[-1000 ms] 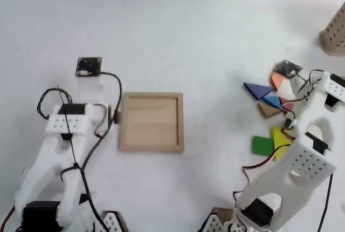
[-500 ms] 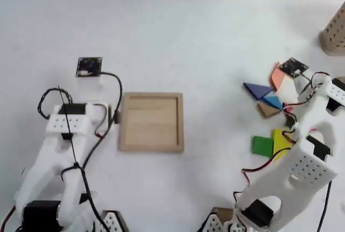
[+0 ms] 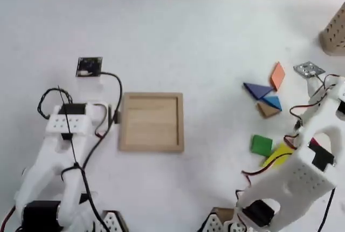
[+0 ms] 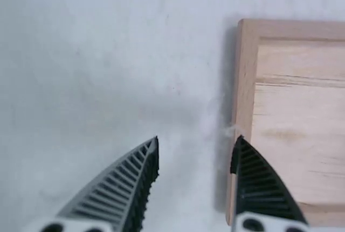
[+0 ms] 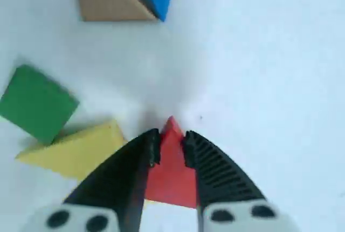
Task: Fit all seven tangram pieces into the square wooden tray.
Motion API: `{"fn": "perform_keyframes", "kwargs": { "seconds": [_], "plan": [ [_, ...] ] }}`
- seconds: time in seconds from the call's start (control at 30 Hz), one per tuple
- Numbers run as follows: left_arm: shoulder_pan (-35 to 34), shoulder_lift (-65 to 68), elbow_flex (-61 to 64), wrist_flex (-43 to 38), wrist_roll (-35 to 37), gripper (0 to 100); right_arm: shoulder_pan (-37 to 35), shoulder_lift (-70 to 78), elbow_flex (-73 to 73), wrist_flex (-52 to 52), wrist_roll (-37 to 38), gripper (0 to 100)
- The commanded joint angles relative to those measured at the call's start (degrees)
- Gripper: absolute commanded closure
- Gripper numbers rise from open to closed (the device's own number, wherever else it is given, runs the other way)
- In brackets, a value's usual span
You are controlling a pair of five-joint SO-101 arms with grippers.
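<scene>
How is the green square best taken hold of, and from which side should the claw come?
Come from above and pinch two opposite straight edges of the green square. It lies flat, so only its thin edges offer a hold. The yellow triangle lies close to one corner, so it seems safer to place the hold away from that corner.

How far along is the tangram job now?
Nothing is done yet: the wooden tray holds no piece. In hand: the right gripper is shut on the red piece. Left: that one plus the green square, yellow triangle, tan triangle, light blue triangle, dark blue triangle and orange parallelogram on the table.
</scene>
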Motion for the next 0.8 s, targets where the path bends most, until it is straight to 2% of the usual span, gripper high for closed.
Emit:
{"fn": "perform_keyframes", "kwargs": {
  "seconds": [0.0,0.3,0.37,0.6,0.77],
  "plan": [
    [-0.2,-1.7,-0.4,-1.3,-0.5,78,1.7,-7.4,-1.6,3.5,-0.4,98.0],
    [-0.4,-1.7,-0.4,-1.3,-0.5,78,6.1,-10.1,-1.6,7.9,0.2,97.8],
    [-0.4,-1.7,-0.4,-1.3,-0.5,78,7.3,-10.1,-1.6,9.8,3.0,97.1],
    [-0.2,-1.7,-0.4,-1.3,-0.5,78,10.6,-9.5,-1.5,13.8,11.5,76.9],
    [-0.4,-1.7,-0.4,-1.3,-0.5,78,13.6,-9.6,1.5,13.7,17.5,75.2]
  ]
}}
